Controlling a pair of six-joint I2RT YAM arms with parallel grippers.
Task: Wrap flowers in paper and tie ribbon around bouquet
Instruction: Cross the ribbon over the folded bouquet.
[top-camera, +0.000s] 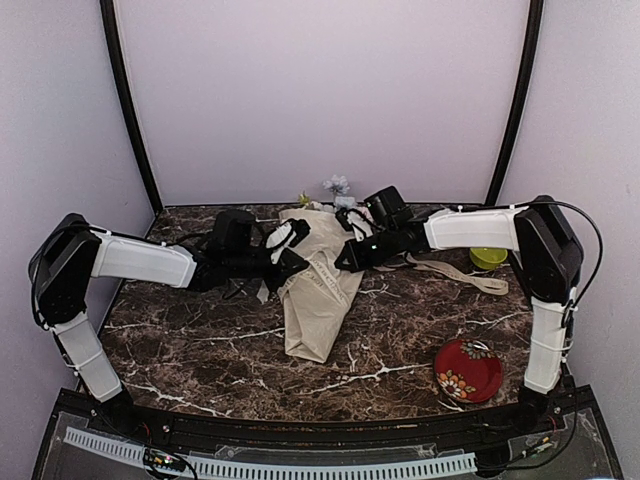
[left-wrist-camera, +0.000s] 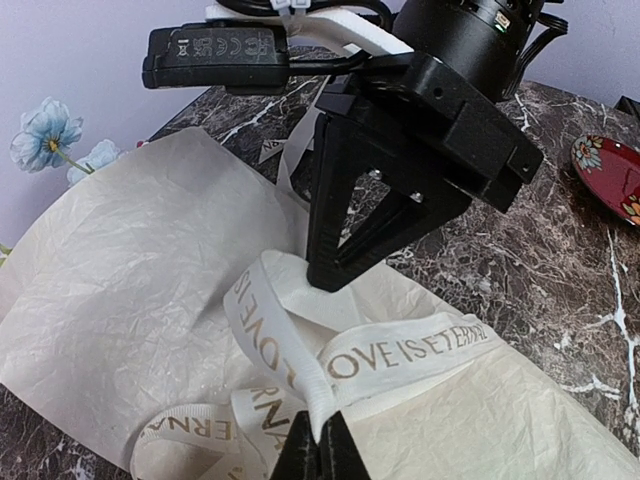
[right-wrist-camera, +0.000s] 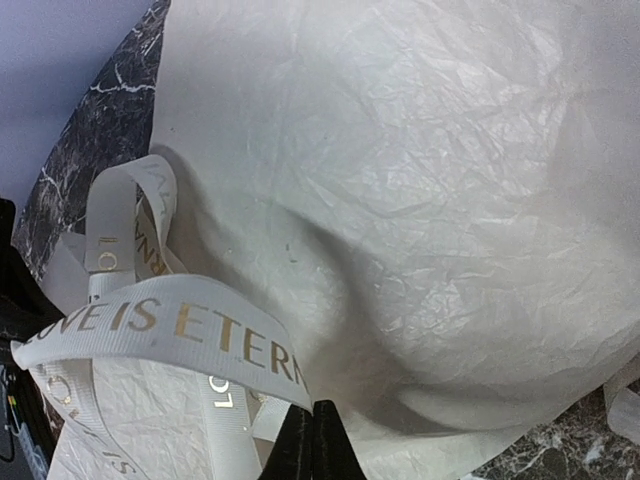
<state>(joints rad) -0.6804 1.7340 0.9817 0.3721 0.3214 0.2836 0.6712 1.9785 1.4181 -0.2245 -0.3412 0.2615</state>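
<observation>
Table (top-camera: 200, 340) of dark marble, cream bouquet (top-camera: 318, 290) lying mid-table, both grippers clamped on ribbon (left-wrist-camera: 400, 355).
The bouquet's crinkled paper runs from the far wall toward the arms. The ribbon, with gold lettering, lies in loose loops over the paper, and one tail trails right across the table. The left gripper (left-wrist-camera: 322, 445) is shut tight on a ribbon strand. The right gripper (right-wrist-camera: 312, 440), just opposite, has its fingers closed on another loop. A red plate (top-camera: 468, 370) sits near the front right. Flowers (top-camera: 337, 184) show at the bouquet's far end.
</observation>
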